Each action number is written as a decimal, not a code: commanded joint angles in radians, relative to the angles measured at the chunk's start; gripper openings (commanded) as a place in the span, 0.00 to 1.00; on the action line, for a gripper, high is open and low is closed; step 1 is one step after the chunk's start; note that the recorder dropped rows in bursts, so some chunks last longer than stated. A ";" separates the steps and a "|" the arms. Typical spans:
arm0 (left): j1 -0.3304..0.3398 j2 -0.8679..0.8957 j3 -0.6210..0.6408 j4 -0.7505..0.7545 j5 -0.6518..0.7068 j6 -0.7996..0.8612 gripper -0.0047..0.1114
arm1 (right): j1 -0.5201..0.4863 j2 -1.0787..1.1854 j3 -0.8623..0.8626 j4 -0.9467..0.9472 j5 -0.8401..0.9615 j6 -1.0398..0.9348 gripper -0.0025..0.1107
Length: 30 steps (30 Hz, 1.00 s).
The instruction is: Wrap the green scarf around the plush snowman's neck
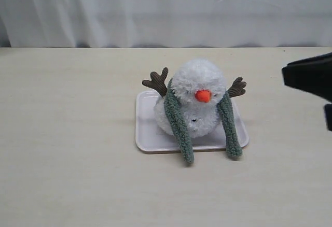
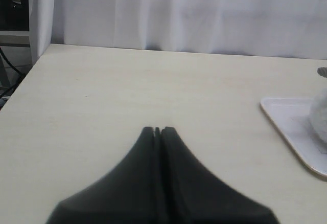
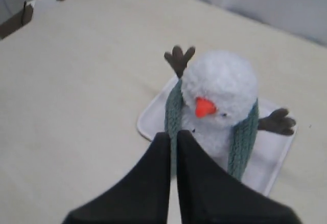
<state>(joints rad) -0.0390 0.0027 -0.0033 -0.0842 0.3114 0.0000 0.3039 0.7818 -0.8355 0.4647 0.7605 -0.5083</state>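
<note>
The plush snowman [image 1: 194, 100] sits on a small white tray [image 1: 147, 133], leaning forward, with its orange nose facing the front. The green scarf [image 1: 178, 121] lies behind its neck, and both ends hang down the front, past the tray's front rim onto the table. The neck crease is hidden under the head and scarf. My right gripper [image 1: 285, 75] hovers shut at the right edge, well clear of the snowman [image 3: 219, 88]. In the right wrist view it [image 3: 173, 134] holds nothing, and the scarf [image 3: 244, 137] shows beyond its tips. My left gripper [image 2: 157, 130] is shut and empty above bare table.
A pale wooden table carries the tray [image 2: 286, 114], and a white curtain [image 1: 166, 9] hangs behind it. In the left wrist view the snowman's fluffy side [image 2: 321, 116] shows at the frame edge, and the table's edge [image 2: 30, 75] lies beside dark equipment.
</note>
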 commanded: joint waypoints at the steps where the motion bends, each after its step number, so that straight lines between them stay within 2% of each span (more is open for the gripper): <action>1: -0.008 -0.003 0.003 -0.002 -0.009 0.000 0.04 | 0.001 -0.139 0.001 -0.009 -0.047 0.004 0.06; 7: -0.008 -0.003 0.003 -0.002 -0.009 0.000 0.04 | 0.001 -0.283 0.001 -0.009 -0.073 0.010 0.06; 11: -0.008 -0.003 0.003 -0.002 -0.009 0.000 0.04 | 0.001 -0.304 0.015 -0.094 -0.051 0.232 0.06; 13: -0.008 -0.003 0.003 -0.002 -0.009 0.000 0.04 | 0.001 -0.274 0.027 -0.210 0.012 0.337 0.11; 15: -0.008 -0.003 0.003 -0.002 -0.009 0.000 0.04 | 0.001 -0.225 0.052 -0.310 0.073 0.431 0.20; 19: -0.008 -0.003 0.003 -0.002 -0.009 0.000 0.04 | 0.001 -0.109 0.109 -0.328 0.107 0.508 0.38; 21: -0.008 -0.003 0.003 -0.004 -0.009 0.000 0.04 | 0.001 -0.046 0.138 -0.297 0.072 0.508 0.42; 30: -0.008 -0.003 0.003 -0.004 -0.009 0.000 0.04 | 0.001 0.294 0.235 -0.259 -0.272 0.469 0.42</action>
<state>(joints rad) -0.0390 0.0027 -0.0033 -0.0842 0.3114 0.0000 0.3039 0.9823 -0.6108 0.1971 0.5996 -0.0146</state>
